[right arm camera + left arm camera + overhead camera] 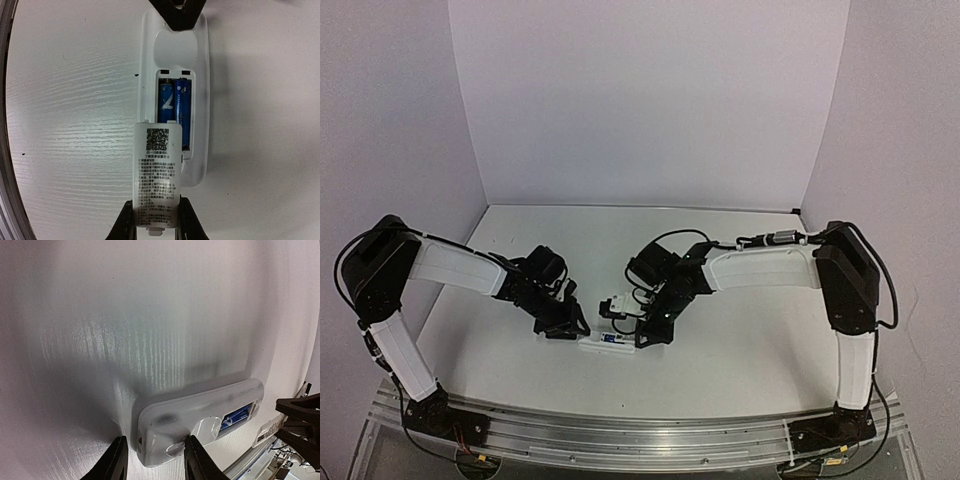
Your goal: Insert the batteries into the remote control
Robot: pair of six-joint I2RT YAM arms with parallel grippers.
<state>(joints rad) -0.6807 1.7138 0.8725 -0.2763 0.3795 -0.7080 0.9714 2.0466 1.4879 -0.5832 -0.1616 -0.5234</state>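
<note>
Right wrist view has the batteries side by side in the open bay of the remote, which lies back up on the table. Each blue cell carries a white marking. The cover lies over the bay's near end. It bears a QR code above dense lines of print too fine to make out. The right gripper has its fingers closed narrowly on the cover's near end, one on each long edge.

Left wrist view looks from the remote's other end. Only a sliver of blue shows in the bay, and none of the print. The left gripper stands part open at that end. A strip of table shows between one finger and the remote's corner, while the other finger overlaps the casing. No pinch shows.

Top view alone shows both arms reaching in to meet at the remote, which lies near the table's front edge, about midway across. Nothing written can be made out from there.
</note>
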